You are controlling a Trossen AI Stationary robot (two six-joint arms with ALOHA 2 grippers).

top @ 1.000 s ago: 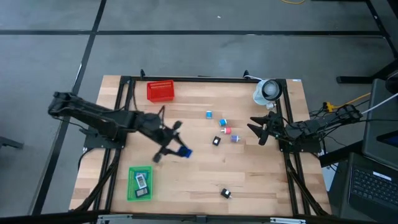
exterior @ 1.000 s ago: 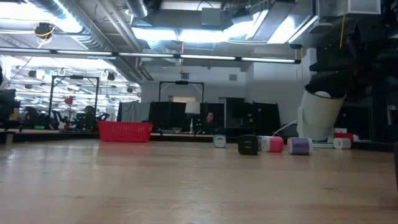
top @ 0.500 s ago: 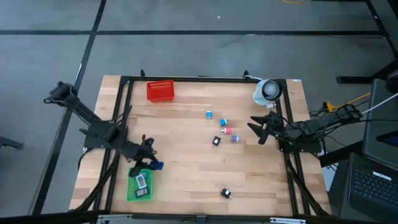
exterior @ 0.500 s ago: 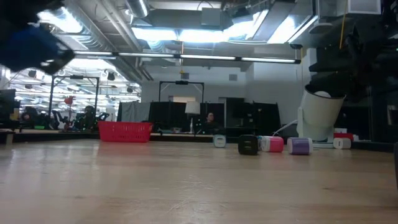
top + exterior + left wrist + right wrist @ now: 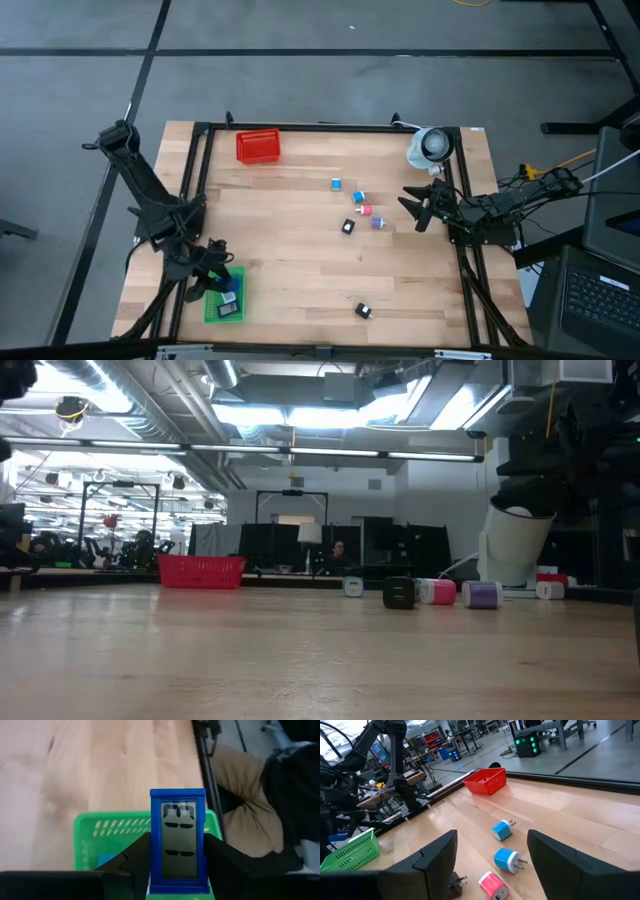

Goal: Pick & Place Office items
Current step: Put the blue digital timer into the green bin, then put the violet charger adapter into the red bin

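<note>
Left tool (image 5: 177, 857) clamped on a blue calculator-like item (image 5: 178, 840), held upright between its fingers, directly over the green tray (image 5: 112, 827) at the bench's (image 5: 300, 240) front-left corner. Right tool (image 5: 492, 857) open, empty, parked at the right edge; blue plug (image 5: 508, 860) and pink plug (image 5: 492, 886) just ahead of it.

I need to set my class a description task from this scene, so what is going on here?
The left gripper holds a blue item with a grey display, directly above the green tray at the table's near left corner. The right gripper waits open by the table's right edge. Small plug adapters lie scattered mid-table, and a red basket sits at the far edge.
</note>
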